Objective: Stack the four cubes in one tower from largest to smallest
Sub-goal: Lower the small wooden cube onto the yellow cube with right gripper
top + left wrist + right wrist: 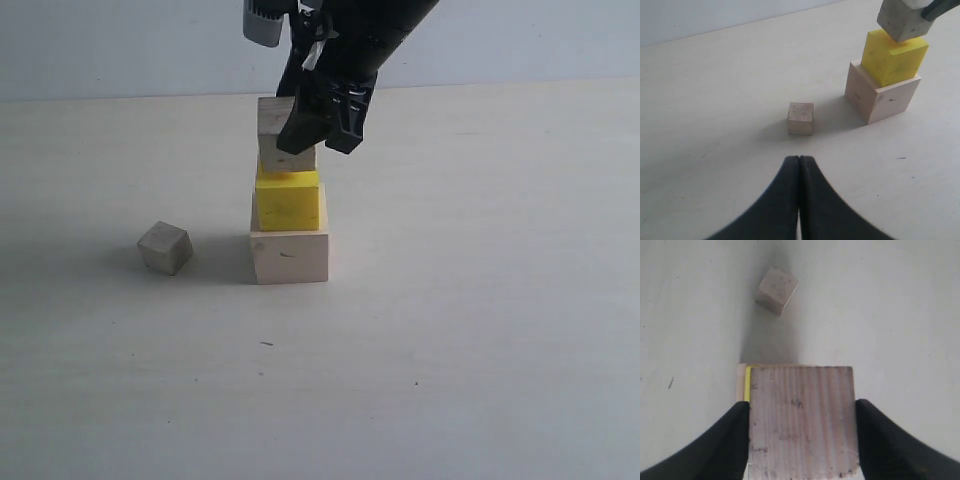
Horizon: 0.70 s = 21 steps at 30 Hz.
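Seating small wood cube [283, 135] atop yellow cube [288, 200] with right pincer [802, 407] grasping it, left pincer [799, 160] clenched empty; next: level, release, fetch 4th cube [165, 247] near yellow cube.

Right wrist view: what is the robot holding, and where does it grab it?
The right fingers hold the small wood cube by its two opposite sides. The left fingers hold nothing.

Centre of frame: large pale wood cube [290, 257] at bottom, yellow cube [288, 200] flat on it, small wood cube [278, 135] at yellow's top face, slightly skewed. Left of stack, alone: smallest wood cube [165, 248], turned corner-forward.
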Available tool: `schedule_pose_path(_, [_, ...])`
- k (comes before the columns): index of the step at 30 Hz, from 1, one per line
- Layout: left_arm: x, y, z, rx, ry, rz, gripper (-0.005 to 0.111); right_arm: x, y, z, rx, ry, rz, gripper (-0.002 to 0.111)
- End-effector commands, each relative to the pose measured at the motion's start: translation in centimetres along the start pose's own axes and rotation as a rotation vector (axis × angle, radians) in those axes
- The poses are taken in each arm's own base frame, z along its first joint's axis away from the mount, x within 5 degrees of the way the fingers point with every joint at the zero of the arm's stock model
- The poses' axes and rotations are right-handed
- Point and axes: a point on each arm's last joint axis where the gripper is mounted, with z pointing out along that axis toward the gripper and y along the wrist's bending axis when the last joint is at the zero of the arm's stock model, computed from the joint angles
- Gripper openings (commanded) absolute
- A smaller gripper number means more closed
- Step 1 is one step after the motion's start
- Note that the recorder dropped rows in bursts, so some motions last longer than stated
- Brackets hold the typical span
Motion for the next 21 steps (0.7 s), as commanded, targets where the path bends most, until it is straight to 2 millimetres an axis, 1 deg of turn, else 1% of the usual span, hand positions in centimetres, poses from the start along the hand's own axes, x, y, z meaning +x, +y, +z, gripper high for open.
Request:
schedule_pose_path(1, [0.09, 0.01, -0.02, -0.003, -0.006, -0.009, 0.000, -0.02, -0.02, -0.01, 0.005, -0.014, 0.009, 0.000])
schedule_pose_path(14, [0.09, 0.02, -0.02, -0.004, -0.006, -0.008, 0.000, -0.17, -0.04, -0.01, 0.007, -0.031, 0.009, 0.000])
schedule_pose_path(21, [0.09, 0.02, -0.02, -0.004, -0.006, -0.008, 0.000, 0.17, 0.10, 0.34, 0.006, -0.021, 0.005, 0.000])
